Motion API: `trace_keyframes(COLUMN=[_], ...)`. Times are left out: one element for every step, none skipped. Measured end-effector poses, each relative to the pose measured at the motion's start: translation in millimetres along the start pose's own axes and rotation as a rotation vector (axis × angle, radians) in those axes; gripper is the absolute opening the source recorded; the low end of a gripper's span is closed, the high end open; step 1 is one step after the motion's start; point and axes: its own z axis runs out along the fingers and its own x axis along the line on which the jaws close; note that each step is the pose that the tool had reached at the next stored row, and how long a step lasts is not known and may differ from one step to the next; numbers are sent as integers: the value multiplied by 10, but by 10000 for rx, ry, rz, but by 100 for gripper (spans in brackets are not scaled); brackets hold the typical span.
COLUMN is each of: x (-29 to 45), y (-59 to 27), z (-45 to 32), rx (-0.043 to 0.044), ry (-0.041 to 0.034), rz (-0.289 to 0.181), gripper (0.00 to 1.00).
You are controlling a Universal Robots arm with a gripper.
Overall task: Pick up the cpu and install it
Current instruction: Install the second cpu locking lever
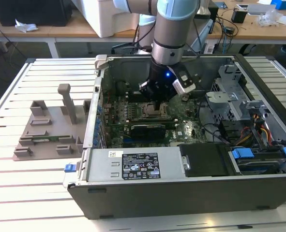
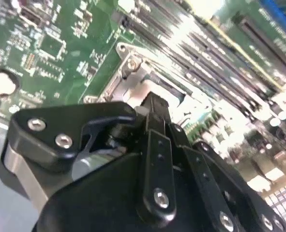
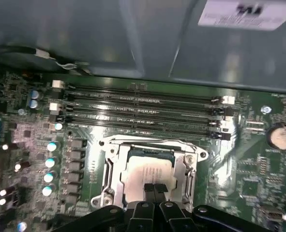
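The cpu, a flat square chip with a silvery top, lies flat inside the metal-framed socket on the green motherboard. My gripper is right over the chip's near edge, its two black fingertips pressed together with nothing between them. In the second wrist view the gripper points down at the socket, where the cpu shows as a bright patch. In the exterior view the gripper hangs inside the open computer case, just above the socket.
Several memory slots run beside the socket. A black card lies in front of it, with the power supply nearer. A drive cage and cables fill the exterior view's right. Grey fixture blocks stand on the slatted table.
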Motion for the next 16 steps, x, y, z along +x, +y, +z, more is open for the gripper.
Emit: trace_keyframes(x=[3, 5, 10, 13, 16, 19, 24, 26, 26, 26, 26, 26, 26, 26, 26, 26], y=[2, 4, 5, 6, 7, 9, 10, 11, 11, 12, 12, 12, 11, 11, 11, 12], z=[-53, -100, -167, -211, -265, -312, -381, -419, -427, -428, -428, -428, -429, -429, -429, -430], rx=[2, 2, 3, 4, 3, 2, 1, -3, -3, -6, -6, -5, -3, -3, -3, -3], ry=[0, -1, -1, -1, -2, -1, -1, -2, -2, -3, -3, -3, -2, -1, -2, -2], rz=[-2, -1, 0, 1, 1, 1, 1, 0, 0, 0, 0, 0, 0, 0, 0, 0], gripper=[11, 11, 11, 11, 11, 11, 11, 11, 11, 11, 11, 11, 11, 11, 11, 11])
